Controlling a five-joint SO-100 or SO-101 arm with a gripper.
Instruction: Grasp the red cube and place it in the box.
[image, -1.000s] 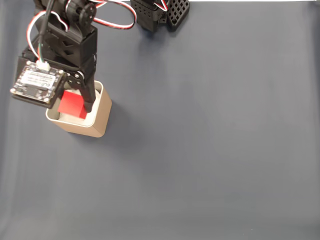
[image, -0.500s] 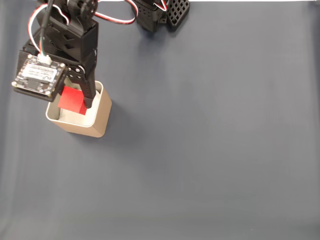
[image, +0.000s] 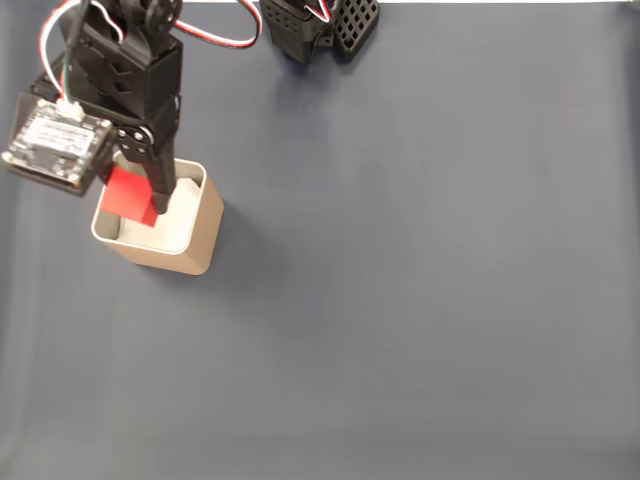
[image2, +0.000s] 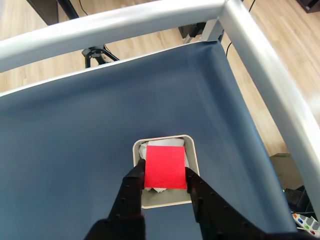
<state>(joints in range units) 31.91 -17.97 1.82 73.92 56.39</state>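
A dark blue cloth covers the table; silvery rails frame it in the wrist view. One box, upper left, tan with white lining. One red cube, plain-faced, is clamped in the gripper apparently above the box's opening.

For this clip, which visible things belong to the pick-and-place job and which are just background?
Job:
- red cube, clamped in the tool above the box
- box, tan, white lining

Background:
- dark blue table cover
- silver frame rail
- wooden floor
- circuit board on the arm
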